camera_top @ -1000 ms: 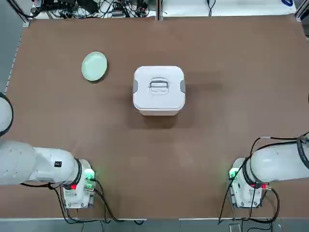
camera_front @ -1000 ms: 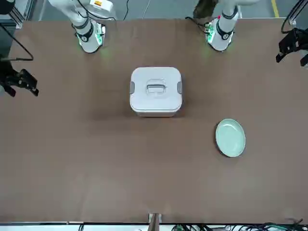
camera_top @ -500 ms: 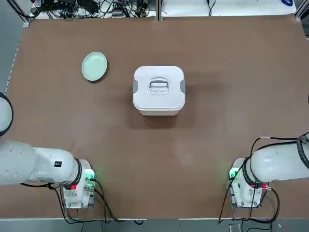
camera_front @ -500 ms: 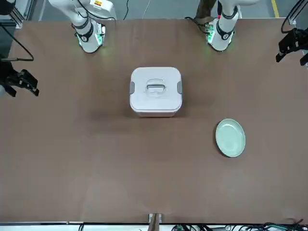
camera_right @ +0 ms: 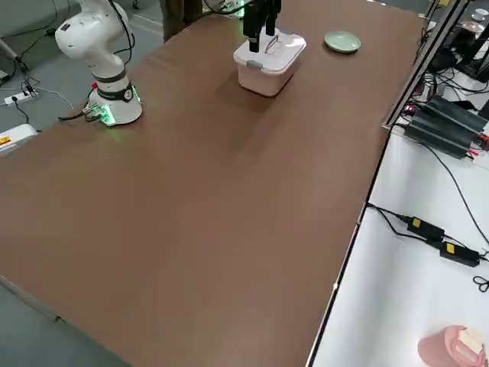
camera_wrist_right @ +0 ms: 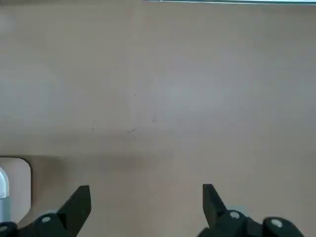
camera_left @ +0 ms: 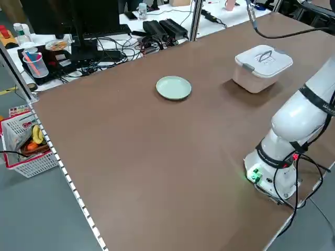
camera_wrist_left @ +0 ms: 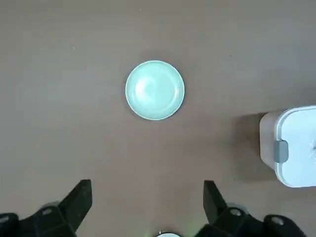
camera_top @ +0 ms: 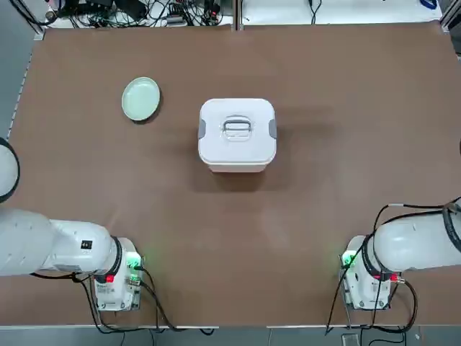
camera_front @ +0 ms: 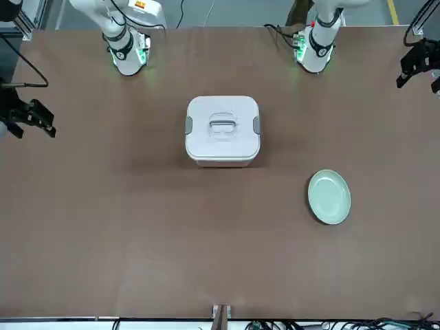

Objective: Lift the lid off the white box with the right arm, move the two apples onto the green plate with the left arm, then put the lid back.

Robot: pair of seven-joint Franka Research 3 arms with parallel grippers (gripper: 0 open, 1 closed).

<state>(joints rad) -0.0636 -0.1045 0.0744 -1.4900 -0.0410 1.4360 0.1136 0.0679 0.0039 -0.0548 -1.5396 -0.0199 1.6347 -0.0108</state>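
The white box (camera_top: 237,137) stands mid-table with the lid (camera_top: 237,128) closed on it, handle on top and grey clips at two sides. The two apples are out of view. To the far left of the box lies the green plate (camera_top: 140,99), with nothing on it. My left gripper (camera_wrist_left: 147,197) hangs open high over the table, looking down on the plate (camera_wrist_left: 155,90) and a corner of the box (camera_wrist_left: 291,145). At the table's right side my right gripper (camera_wrist_right: 146,200) is also raised and open, with bare tabletop beneath it and the box's corner (camera_wrist_right: 12,187) at the picture's edge.
The two arm bases (camera_top: 115,277) (camera_top: 367,281) stand at the near edge. Cables and power bricks (camera_left: 162,29) lie beyond the far edge. A red basket (camera_left: 26,149) sits on the floor off the left side.
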